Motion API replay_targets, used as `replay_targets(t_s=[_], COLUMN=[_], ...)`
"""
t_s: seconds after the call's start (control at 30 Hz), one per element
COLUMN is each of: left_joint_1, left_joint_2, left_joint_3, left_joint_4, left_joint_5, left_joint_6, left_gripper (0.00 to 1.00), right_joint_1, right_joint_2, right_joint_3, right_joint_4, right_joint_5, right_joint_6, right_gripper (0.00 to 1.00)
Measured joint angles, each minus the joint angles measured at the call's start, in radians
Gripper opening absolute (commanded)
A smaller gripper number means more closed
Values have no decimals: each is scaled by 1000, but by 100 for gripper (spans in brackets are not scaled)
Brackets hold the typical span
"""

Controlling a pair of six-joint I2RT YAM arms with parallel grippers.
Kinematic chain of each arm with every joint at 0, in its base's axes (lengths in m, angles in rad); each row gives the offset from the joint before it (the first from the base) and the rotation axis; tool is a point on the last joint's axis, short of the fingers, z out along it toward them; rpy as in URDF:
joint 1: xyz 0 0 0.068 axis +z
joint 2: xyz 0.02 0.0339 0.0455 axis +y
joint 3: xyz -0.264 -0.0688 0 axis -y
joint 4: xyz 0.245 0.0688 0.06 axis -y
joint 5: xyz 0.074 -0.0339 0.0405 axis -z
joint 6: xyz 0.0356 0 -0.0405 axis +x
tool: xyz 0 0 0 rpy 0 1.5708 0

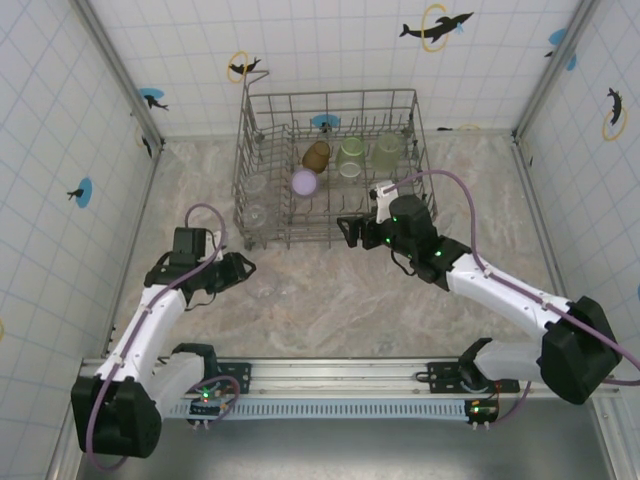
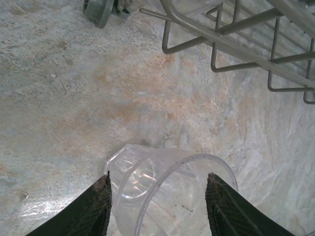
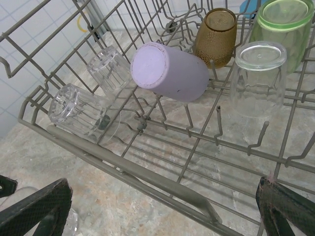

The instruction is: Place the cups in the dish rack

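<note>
- White tiled walls [image 1: 330, 40] with dolphin stickers [image 1: 436, 25] box in a marbled stone worktop [image 1: 330, 300].
- One clear cup [image 2: 147, 189] lies on its side on that worktop, outside the rack [image 1: 330, 94] and near its near-left corner, with its mouth turned toward the wrist camera.
- Above it the left gripper [image 2: 159, 174] is about half closed, with neither pad against a wall yet. A hold across the body suits a cup lying down, and it probably leaves the mouth free to go over a tine.
- Inside the rack sit an amber cup [image 3: 216, 34], a lilac cup [image 3: 170, 71], green cups [image 1: 350, 155] and several clear cups [image 3: 258, 81].
- Most look base-up or tipped against the tines [image 3: 218, 125], presumably so they drain and cannot roll.
- On its side, the lilac cup is propped by tines with its base facing the near rim.
- At that rim hangs the right gripper [image 3: 162, 216], jaws wide apart and empty. It is likely waiting there so the left arm has room.
</note>
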Motion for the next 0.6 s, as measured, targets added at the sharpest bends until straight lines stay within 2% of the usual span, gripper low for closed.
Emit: replay_targets(t_s=[0.13, 0.33, 0.6], left_joint_1=[-20, -88, -92], left_joint_2=[-1, 25, 68], left_joint_3=[0, 3, 17], left_joint_4=[0, -13, -37], left_joint_5=[-10, -30, -80], left_joint_6=[4, 35, 49], left_gripper=[41, 38, 20], right_joint_1=[0, 0, 0], right_joint_2=[8, 9, 10], right_joint_3=[0, 0, 0], right_joint_4=[8, 34, 37], right_joint_5=[-2, -9, -19], right_joint_6=[4, 14, 24], right_gripper=[99, 99, 99])
